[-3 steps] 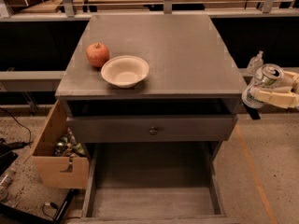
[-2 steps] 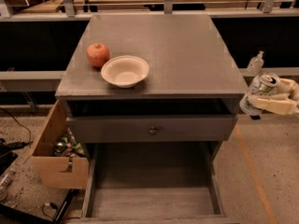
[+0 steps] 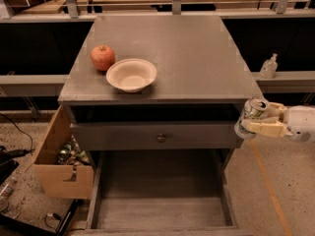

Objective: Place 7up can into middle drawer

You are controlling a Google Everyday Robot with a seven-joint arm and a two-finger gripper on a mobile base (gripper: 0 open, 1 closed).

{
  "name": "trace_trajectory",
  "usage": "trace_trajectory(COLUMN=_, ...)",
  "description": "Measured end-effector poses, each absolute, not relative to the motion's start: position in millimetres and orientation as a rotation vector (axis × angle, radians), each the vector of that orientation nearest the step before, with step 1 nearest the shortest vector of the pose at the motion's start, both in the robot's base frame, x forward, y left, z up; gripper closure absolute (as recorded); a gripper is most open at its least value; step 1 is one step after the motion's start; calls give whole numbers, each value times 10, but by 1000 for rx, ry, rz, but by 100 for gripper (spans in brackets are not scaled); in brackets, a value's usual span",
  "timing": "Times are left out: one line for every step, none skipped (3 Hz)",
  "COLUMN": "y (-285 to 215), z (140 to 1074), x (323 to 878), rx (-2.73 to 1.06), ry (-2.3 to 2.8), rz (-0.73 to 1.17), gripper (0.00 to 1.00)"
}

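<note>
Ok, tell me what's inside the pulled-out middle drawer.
In the middle drawer only bare plank floor shows; its rear, under the drawer front above, is hidden. The 7up can is outside, held by the gripper beside the cabinet.

Grey cabinet (image 3: pixel 197 48) central. Speckled floor (image 3: pixel 290 205), with an orange line (image 3: pixel 268 191) at right. Cardboard box (image 3: pixel 54 156) against cabinet's left side. Grey ledge (image 3: pixel 295 77) behind carries a bottle (image 3: pixel 268 67). Cable (image 3: pixel 15 129) on floor, left. End effector (image 3: pixel 246 125) at cabinet's right front corner, gripping the can (image 3: pixel 253 111).

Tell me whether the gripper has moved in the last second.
Yes. The gripper, gripping the 7up can, has shifted left and down in view, closing on the cabinet's right front corner.
</note>
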State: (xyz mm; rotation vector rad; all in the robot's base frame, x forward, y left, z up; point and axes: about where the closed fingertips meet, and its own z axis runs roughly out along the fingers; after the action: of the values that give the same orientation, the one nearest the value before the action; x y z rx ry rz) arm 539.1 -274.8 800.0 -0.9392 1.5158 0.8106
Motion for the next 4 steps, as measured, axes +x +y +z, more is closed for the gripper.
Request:
trace_trajectory(y=-2630, z=7827, x=5300, rx=-956, ry=1534, rz=860, gripper=100)
trace_trajectory(y=-2607, z=7747, x=5253, rx=-964, ry=1547, rz=860, gripper=100)
trace_trajectory(y=-2658, z=7450, x=4999, rx=-968, ry=1583, rz=851, gripper=100)
trace_trajectory(y=-2622, z=7059, x=4687, rx=-992, ry=1620, rz=841, gripper=100)
